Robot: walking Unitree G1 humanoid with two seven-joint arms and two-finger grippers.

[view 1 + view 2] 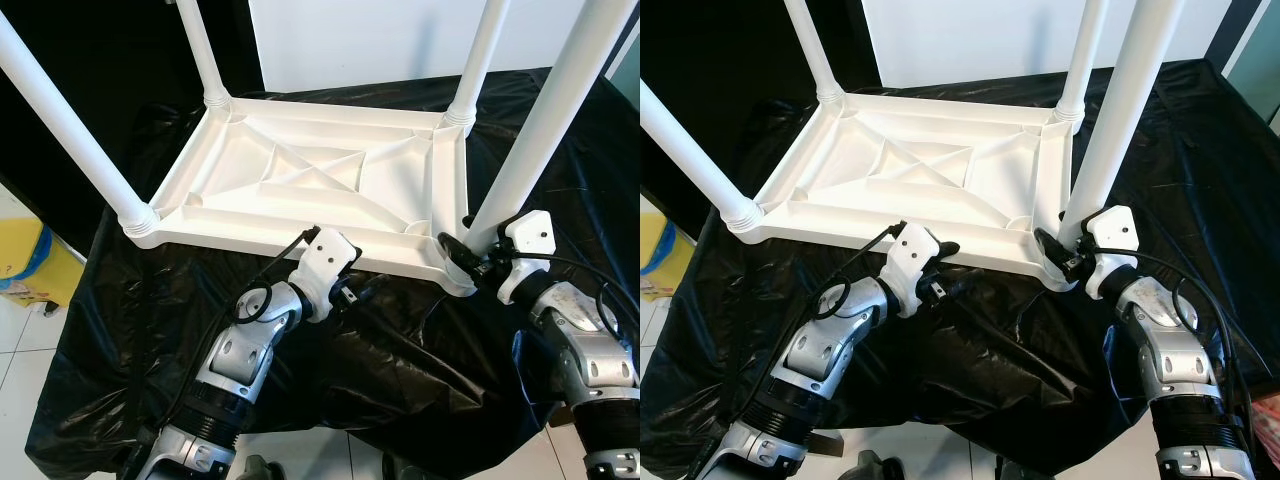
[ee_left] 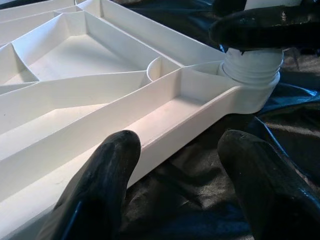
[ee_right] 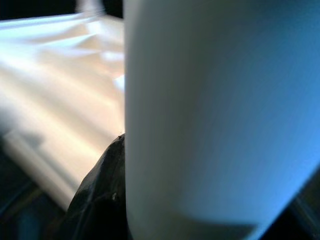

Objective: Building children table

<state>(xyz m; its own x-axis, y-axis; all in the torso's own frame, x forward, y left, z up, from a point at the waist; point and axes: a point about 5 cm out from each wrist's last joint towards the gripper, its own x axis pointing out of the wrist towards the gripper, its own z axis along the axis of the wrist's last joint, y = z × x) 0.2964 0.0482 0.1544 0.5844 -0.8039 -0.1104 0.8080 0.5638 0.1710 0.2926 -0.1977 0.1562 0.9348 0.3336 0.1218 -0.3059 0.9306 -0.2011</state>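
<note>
A white plastic children's table [image 1: 250, 225] lies upside down on a black sheet, with its legs pointing up. My left gripper [image 1: 347, 288] is open at the table's near rim. In the left wrist view one of its fingers [image 2: 102, 185] is over the rim and the other is over the sheet. My right gripper [image 1: 466, 258] is shut on the near right leg [image 1: 545, 130] just above its socket [image 2: 252, 70]. That leg [image 3: 215, 115] is pressed close to the right wrist camera, with one black finger [image 3: 100, 195] beside it.
The black plastic sheet [image 1: 400, 370] covers a raised surface and hangs over its front edge. A yellow object [image 1: 25, 255] stands on the tiled floor at the left. The other three legs, such as the near left one [image 1: 70, 130], rise around the tabletop.
</note>
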